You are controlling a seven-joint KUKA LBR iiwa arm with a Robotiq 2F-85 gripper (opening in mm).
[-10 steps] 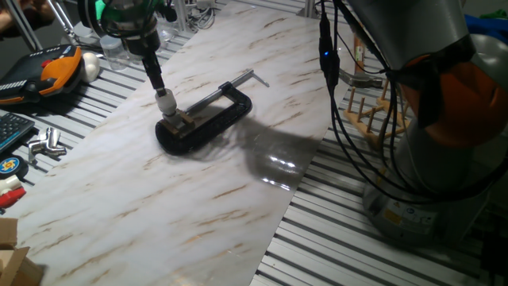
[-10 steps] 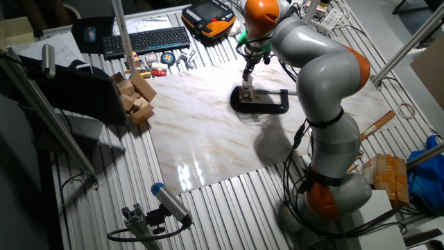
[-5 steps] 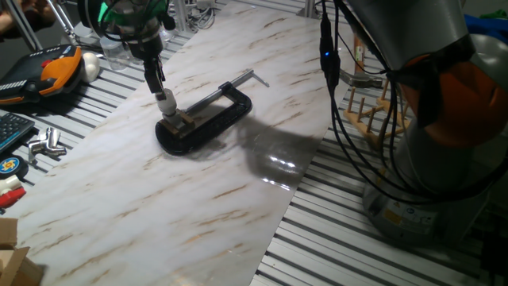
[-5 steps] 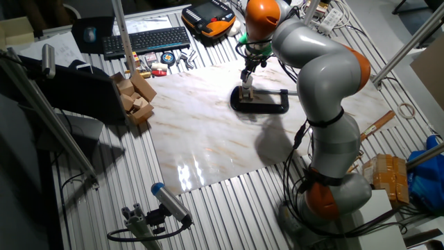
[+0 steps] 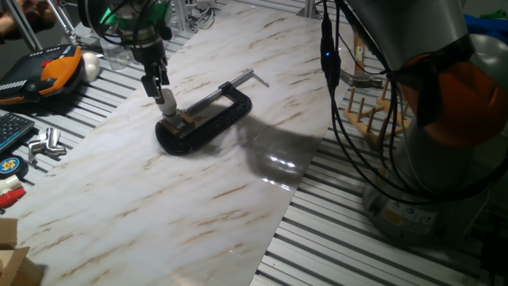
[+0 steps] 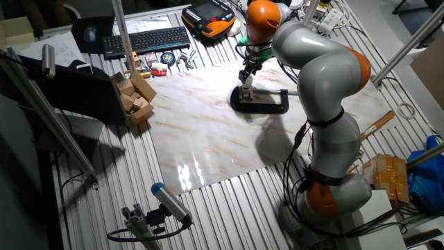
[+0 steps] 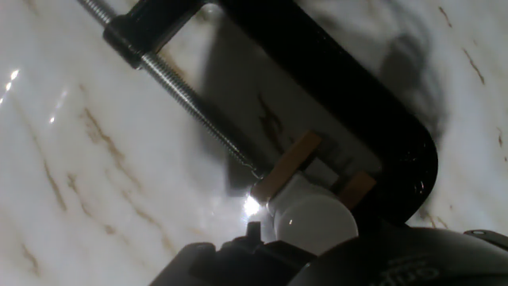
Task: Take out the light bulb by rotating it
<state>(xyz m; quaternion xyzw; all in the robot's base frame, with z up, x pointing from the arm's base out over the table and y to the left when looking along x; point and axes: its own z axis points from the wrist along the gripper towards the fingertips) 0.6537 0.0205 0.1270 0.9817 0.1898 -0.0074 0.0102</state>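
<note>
light bulb (image 5: 166, 101) upright in the wooden socket block (image 5: 182, 121) | block pinned by the black C-clamp (image 5: 208, 117) on the desk (image 5: 238, 199) so twisting won't drag it | end effector (image 5: 159, 87) pinching the bulb from above

Frosted white light bulb (image 7: 313, 225), tan wooden socket block (image 7: 287, 166), matt black C-clamp (image 5: 208, 121), glossy marble-look table (image 5: 198, 199)

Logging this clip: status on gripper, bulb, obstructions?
Gripper shut on light bulb. Bulb in wooden socket block held in black C-clamp. Nothing in the way.
</note>
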